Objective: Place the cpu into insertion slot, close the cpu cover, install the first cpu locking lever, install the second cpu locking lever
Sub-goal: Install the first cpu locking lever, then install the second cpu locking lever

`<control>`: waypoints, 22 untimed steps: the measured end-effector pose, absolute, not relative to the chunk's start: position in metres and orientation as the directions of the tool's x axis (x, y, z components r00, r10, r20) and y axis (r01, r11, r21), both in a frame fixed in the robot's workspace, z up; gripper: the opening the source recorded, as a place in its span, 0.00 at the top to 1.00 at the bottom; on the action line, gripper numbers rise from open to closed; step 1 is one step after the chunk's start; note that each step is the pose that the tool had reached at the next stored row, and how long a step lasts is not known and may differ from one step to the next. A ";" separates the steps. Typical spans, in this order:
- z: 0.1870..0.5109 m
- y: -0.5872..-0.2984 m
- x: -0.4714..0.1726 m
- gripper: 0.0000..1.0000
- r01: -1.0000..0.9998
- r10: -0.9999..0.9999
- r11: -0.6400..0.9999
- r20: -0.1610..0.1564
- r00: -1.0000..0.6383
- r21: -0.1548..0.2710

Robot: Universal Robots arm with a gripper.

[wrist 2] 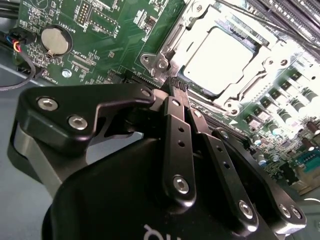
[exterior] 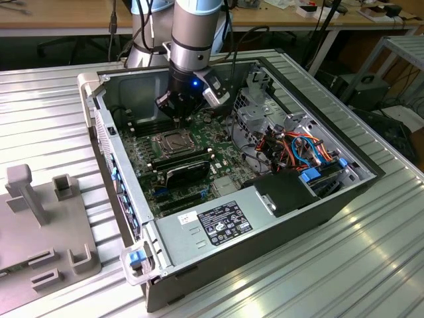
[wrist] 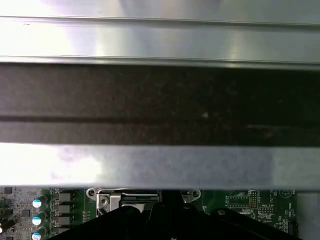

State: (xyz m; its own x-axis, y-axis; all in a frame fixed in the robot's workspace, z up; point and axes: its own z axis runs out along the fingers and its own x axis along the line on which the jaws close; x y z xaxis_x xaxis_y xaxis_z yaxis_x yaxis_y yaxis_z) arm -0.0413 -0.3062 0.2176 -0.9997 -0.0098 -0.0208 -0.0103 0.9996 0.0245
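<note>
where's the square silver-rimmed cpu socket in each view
Exterior view: square silver-rimmed socket on the green motherboard, just under the black gripper.
Second wrist view: socket just past the gripper's tip.
First wrist view: a strip of its rim beside the gripper.
Shared landmark: the gripper.

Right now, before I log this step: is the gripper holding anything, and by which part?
Nothing visibly held. The gripper has its jaws shut, tips by the rim of the cpu cover, with the cpu already seated beneath it.
</note>
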 end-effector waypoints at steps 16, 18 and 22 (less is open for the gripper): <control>0.218 -0.314 -0.041 0.89 -0.010 -0.010 1.000 -0.021 -1.000 0.024; 0.218 -0.317 -0.041 0.89 -0.010 -0.010 1.000 -0.021 -1.000 0.024; 0.218 -0.322 -0.041 0.89 -0.011 -0.010 1.000 -0.021 -1.000 0.025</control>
